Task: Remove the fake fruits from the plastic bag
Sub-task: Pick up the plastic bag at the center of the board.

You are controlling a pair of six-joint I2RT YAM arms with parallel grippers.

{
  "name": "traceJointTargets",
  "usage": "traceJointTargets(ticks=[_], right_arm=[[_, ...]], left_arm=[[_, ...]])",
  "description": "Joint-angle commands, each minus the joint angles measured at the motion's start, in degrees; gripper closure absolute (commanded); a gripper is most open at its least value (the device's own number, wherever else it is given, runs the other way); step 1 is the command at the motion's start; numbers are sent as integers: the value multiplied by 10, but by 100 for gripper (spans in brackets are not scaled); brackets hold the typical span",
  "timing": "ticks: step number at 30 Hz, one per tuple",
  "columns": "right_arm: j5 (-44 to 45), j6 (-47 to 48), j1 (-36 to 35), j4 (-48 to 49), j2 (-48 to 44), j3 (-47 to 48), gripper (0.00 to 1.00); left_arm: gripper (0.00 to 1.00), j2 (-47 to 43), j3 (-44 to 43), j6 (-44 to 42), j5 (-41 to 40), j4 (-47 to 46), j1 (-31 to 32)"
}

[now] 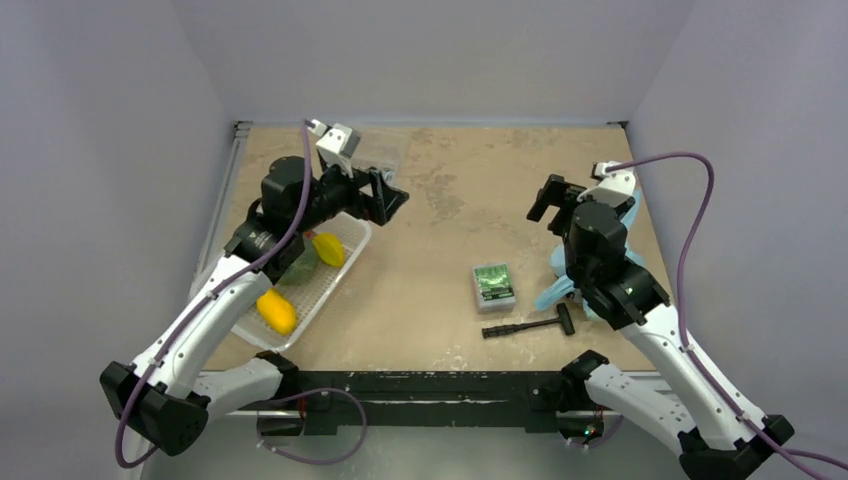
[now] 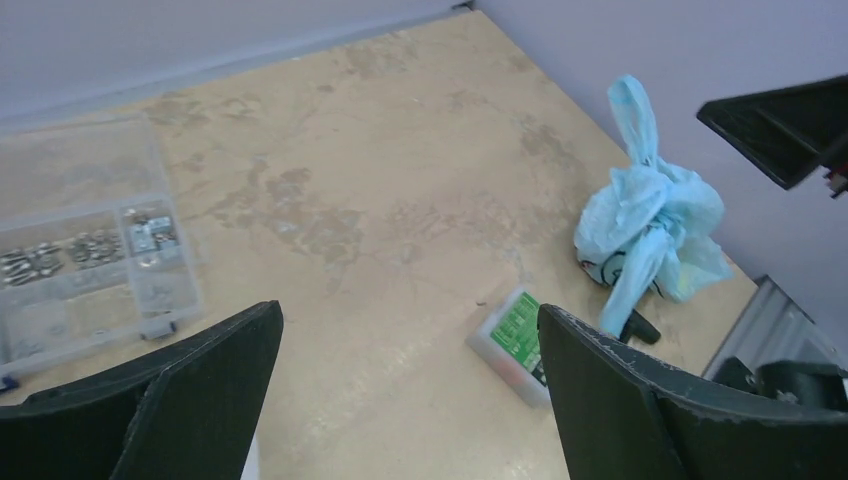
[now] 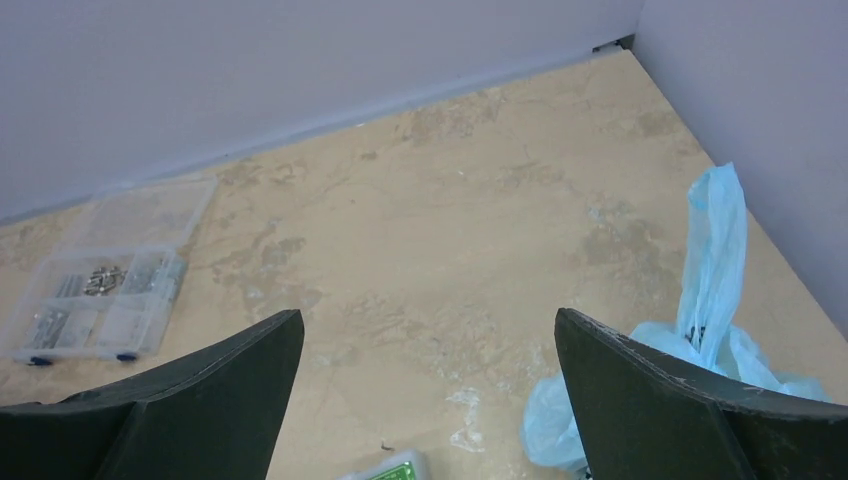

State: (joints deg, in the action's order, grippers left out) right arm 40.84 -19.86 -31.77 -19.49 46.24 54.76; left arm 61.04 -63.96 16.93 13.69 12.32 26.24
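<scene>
The light-blue plastic bag (image 2: 650, 225) lies bunched on the table's right side, one loop handle standing up. It also shows in the right wrist view (image 3: 712, 270), and in the top view (image 1: 556, 288) it sits mostly under my right arm. Its contents are hidden. Two yellow fake fruits (image 1: 277, 311) (image 1: 328, 249) and a green one (image 1: 303, 263) lie in the white mesh basket (image 1: 345, 262) at the left. My left gripper (image 1: 390, 196) (image 2: 408, 318) is open and empty above the table, past the basket. My right gripper (image 1: 548, 199) (image 3: 428, 322) is open and empty, raised left of the bag.
A small green-labelled box (image 1: 494, 284) (image 2: 515, 340) and a black hammer-like tool (image 1: 528, 325) lie near the front centre. A clear compartment box (image 2: 85, 255) (image 3: 100, 285) with small metal parts sits at the back left. Walls close in the back and both sides.
</scene>
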Motion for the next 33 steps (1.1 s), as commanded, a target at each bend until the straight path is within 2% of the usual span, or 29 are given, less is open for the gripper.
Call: traceJointTargets(ticks=[1,6,10,15,20,24,29,33], right_arm=[[24,-28,0,-34,7,-2,1],[17,-63,0,-88,25,-1,1],[75,-119,0,-100,33,-23,1],[167,-277,29,-220,84,-13,1],[86,-259,154,-181,90,-60,1],[101,-277,196,-185,75,-89,1],[73,-298,257,-146,34,-145,1],[41,-323,273,-130,33,-166,1]], left_arm=[[0,22,-22,-1,39,-19,42],[0,36,-28,15,64,-19,59],[0,49,-40,18,100,-12,61],[0,50,-49,-12,79,16,65],[0,54,-44,-42,49,28,84],[0,71,-54,-69,23,53,113],[0,83,-64,-82,14,72,143],[1,88,-66,-94,-1,80,162]])
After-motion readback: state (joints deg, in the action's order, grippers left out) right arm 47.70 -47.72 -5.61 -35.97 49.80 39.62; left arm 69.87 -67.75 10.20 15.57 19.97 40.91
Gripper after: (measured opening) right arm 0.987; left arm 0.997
